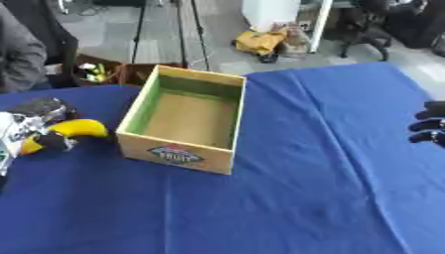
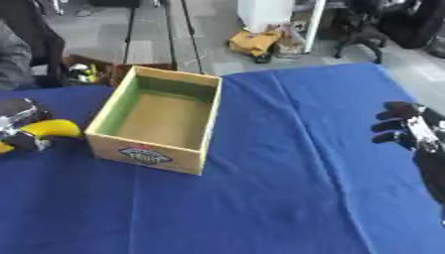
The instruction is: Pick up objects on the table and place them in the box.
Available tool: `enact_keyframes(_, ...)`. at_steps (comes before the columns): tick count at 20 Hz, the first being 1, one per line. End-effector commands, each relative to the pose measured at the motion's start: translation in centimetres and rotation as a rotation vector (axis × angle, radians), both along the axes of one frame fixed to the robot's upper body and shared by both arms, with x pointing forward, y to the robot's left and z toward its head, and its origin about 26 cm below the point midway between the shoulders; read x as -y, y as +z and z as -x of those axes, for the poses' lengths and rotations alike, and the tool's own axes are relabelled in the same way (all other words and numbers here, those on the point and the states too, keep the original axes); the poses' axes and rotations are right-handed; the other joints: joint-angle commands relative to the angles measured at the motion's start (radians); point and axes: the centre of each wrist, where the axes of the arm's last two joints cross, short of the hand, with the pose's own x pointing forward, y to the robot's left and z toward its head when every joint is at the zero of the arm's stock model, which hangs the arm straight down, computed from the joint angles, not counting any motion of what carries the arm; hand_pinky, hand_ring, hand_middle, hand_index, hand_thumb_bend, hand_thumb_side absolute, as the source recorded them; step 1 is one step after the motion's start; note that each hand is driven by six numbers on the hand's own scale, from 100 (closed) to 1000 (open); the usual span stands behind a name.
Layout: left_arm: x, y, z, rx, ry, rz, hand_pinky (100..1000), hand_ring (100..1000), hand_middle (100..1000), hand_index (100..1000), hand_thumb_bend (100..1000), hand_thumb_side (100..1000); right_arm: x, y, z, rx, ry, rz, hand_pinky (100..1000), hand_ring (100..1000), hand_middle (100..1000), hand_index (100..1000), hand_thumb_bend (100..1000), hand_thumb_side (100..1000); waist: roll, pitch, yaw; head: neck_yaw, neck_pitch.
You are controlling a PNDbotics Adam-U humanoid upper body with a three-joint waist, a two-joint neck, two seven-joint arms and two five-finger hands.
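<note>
A yellow banana [image 1: 76, 129] sits in my left hand [image 1: 35, 124], whose fingers and thumb curl round it, at the left edge just beside the box. The box [image 1: 178, 157] is open-topped wood with green inner walls and a label on its near side; its floor shows nothing inside. My right hand [image 2: 407, 128] hangs at the right edge over the blue cloth, far from the box, fingers extended and holding nothing.
The table is covered by a blue cloth [image 1: 304, 188] with broad bare room in front and to the right of the box. Behind the table's far left edge stands a brown bin [image 1: 100, 72] with small items.
</note>
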Motion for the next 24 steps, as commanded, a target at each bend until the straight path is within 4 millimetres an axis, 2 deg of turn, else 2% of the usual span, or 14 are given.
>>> enact_keyframes(1, -1.1, 3.0, 0.4, 0.062, 0.013, -0.018, 768, 647, 617, 709, 232, 200, 0.5, 0.9, 0.0, 0.024, -0.008, 0.014, 577, 627, 625, 757, 100, 656, -0.003, -0.026, 0.002, -0.004, -0.004)
enact_keyframes(10, -0.7, 4.9, 0.3, 0.08, -0.015, -0.024, 759, 603, 573, 672, 106, 171, 0.8, 0.6, 0.1, 0.014, -0.014, 0.015, 577, 628, 626, 758, 100, 656, -0.003, -0.044, 0.01, -0.008, 0.003)
enact_keyframes(17, 0.9, 7.7, 0.1, 0.125, -0.082, -0.048, 763, 602, 566, 662, 100, 158, 1.1, 0.4, 0.2, 0.004, -0.02, 0.02, 578, 629, 626, 758, 100, 657, 0.005, -0.061, 0.013, -0.013, 0.007)
enact_keyframes(24, 3.6, 11.5, -0.1, 0.211, -0.19, -0.059, 770, 600, 561, 657, 100, 155, 1.4, 0.1, 0.3, -0.007, -0.026, 0.026, 578, 630, 626, 759, 100, 657, 0.016, -0.08, 0.011, -0.018, 0.011)
